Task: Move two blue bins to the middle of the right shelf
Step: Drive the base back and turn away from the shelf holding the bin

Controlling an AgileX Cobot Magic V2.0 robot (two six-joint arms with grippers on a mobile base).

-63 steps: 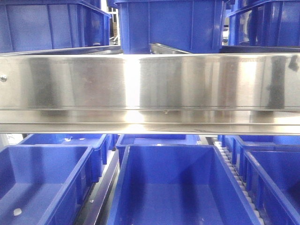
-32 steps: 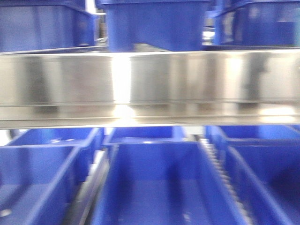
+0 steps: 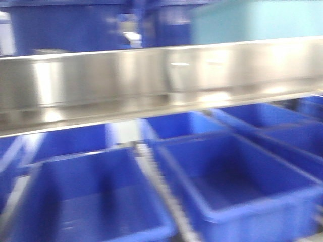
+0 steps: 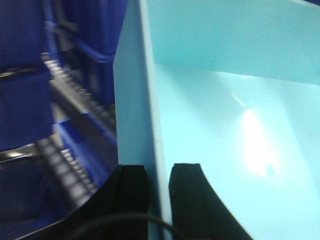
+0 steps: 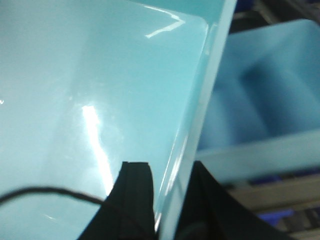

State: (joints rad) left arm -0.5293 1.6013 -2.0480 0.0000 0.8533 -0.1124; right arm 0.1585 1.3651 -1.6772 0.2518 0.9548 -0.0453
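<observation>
Ahead, in the front view: we face the shelf [image 3: 151, 80]. Its wide brushed-steel front runs from edge to edge, slightly higher at the right. The whole view is smeared by motion blur.
Below the steel front: open dark blue bins [image 3: 91, 201] sit in rows, with a pale ribbed track [image 3: 164, 196] between the two nearest ones.
Above the steel front: more dark blue shapes stand at the upper left, too blurred to describe.
Pale bin: a blue-green pale bin [image 3: 252, 20] fills the upper right corner of the front view, above the steel front. Both wrist views look into a glossy blue-green inside [image 4: 225, 125] [image 5: 75, 75].
Left gripper: the left gripper [image 4: 159, 172] straddles an upright wall of the pale bin. Its black jaws are drawn in close, one outside and one inside, both against the wall.
Right gripper: the right gripper [image 5: 167, 172] straddles a wall in the same way. Its jaws are narrowed onto the wall, one on each face.
Beyond the right gripper: a second bin [image 5: 260, 90], light blue and open, lies past the gripped wall.
Beyond the left gripper: dark blue bins and ribbed tracks lie outside the wall, all blurred.
Unclear: we cannot tell from the wrist views alone whether both grippers hold one bin.
</observation>
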